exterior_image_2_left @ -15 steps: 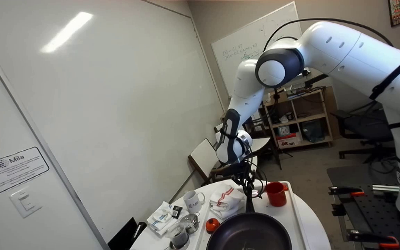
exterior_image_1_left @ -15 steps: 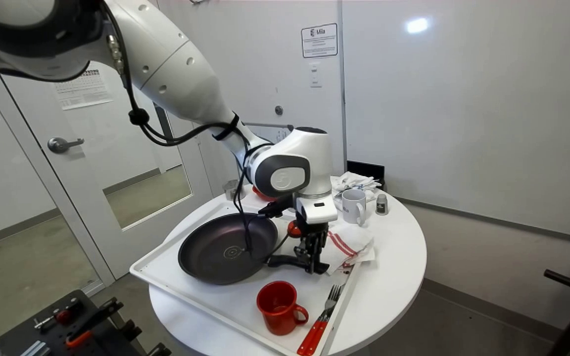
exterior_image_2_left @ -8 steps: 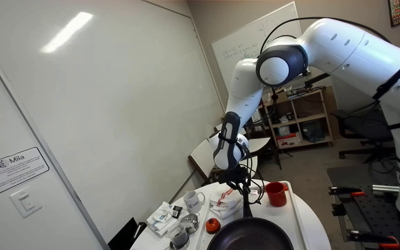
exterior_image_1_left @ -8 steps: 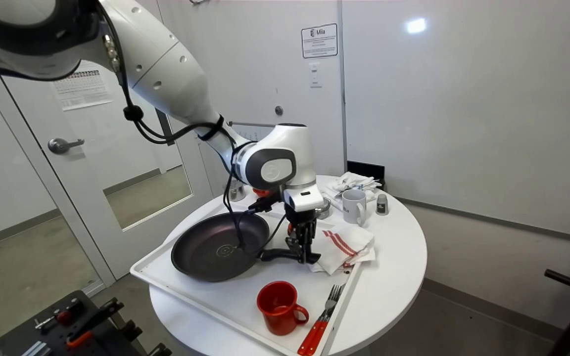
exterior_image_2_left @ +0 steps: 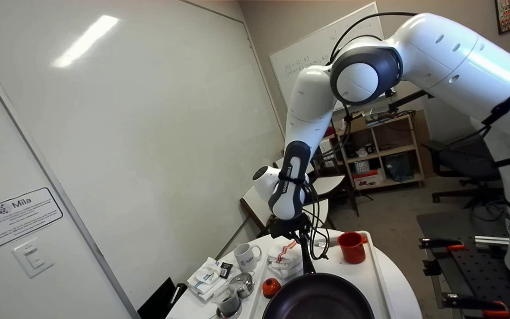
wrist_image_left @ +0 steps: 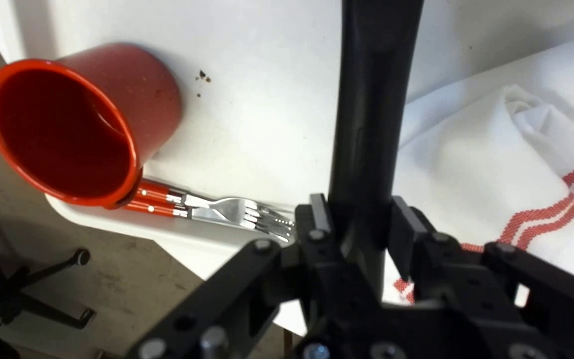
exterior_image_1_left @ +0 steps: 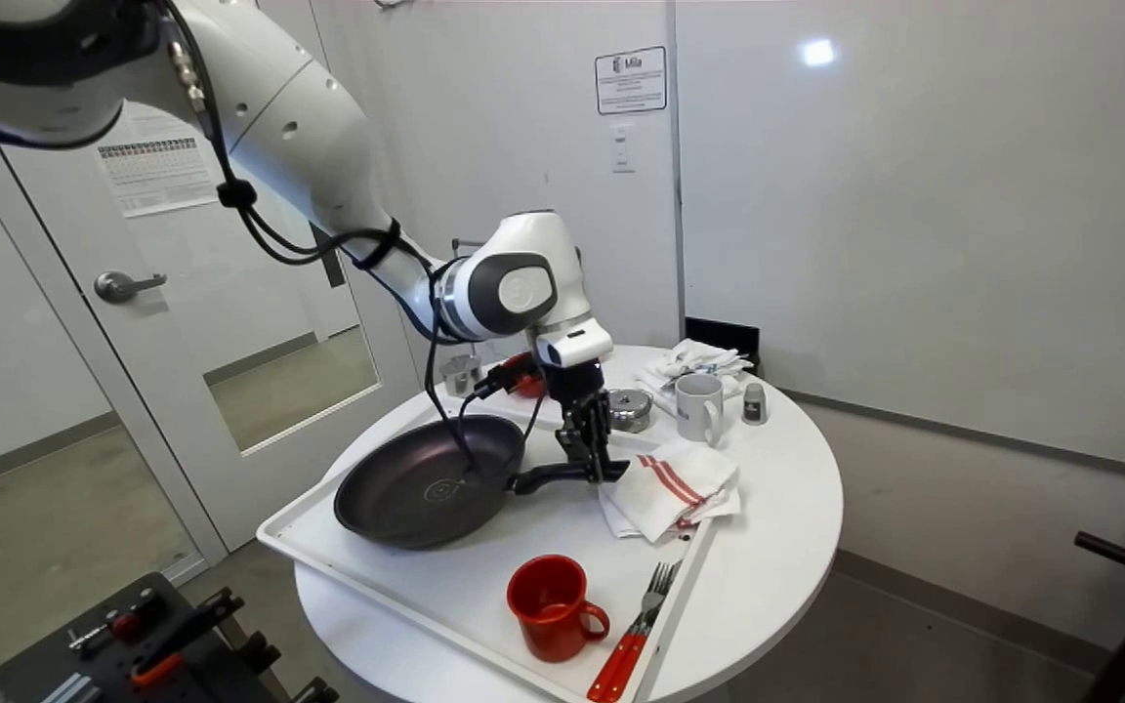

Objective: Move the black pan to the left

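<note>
The black pan point(exterior_image_1_left: 426, 493) rests over the white tray, its dark glossy inside facing up. It also shows in an exterior view point(exterior_image_2_left: 319, 297), cut by the bottom edge. Its handle point(wrist_image_left: 374, 89) runs down between the fingers in the wrist view. My gripper point(wrist_image_left: 359, 219) is shut on the handle, a finger on each side. The gripper also shows in both exterior views point(exterior_image_1_left: 599, 461) point(exterior_image_2_left: 297, 237), at the handle's far end. The pan body is out of the wrist view. I cannot tell whether the pan's base touches the tray.
The tray point(exterior_image_1_left: 465, 610) lies on a round white table. On it are a red mug point(exterior_image_1_left: 555, 610), a fork and knife with red handles point(exterior_image_1_left: 626, 649) and a striped towel point(exterior_image_1_left: 675, 483) beside the handle. A white mug point(exterior_image_1_left: 699, 405) and metal tin point(exterior_image_1_left: 629, 410) stand behind.
In both exterior views my gripper has moved left with the handle. The pan has shifted slightly left and turned, its handle swinging toward the back of the table. The grip on the handle stays.
</note>
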Robot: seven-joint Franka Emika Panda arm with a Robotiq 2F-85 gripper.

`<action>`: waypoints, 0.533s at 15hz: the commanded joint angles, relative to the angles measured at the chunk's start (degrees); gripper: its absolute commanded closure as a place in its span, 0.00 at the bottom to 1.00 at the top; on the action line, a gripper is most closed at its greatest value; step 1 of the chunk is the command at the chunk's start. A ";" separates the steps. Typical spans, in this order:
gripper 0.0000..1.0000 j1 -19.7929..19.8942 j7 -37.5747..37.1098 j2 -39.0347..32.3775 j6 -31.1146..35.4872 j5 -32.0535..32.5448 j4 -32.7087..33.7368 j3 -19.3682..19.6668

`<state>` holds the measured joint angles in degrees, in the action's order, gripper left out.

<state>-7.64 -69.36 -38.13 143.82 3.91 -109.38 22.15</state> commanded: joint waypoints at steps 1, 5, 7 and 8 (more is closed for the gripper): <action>0.92 -2.55 -2.92 2.81 -0.09 6.98 -1.66 1.97; 0.92 -3.40 -4.70 3.37 -0.06 12.59 -1.18 2.18; 0.92 -3.58 -4.81 3.90 -0.05 15.42 -1.11 2.30; 0.92 -3.59 -4.86 4.05 0.05 16.83 -1.04 2.38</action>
<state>-10.06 -73.90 -36.21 143.82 15.46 -109.32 23.06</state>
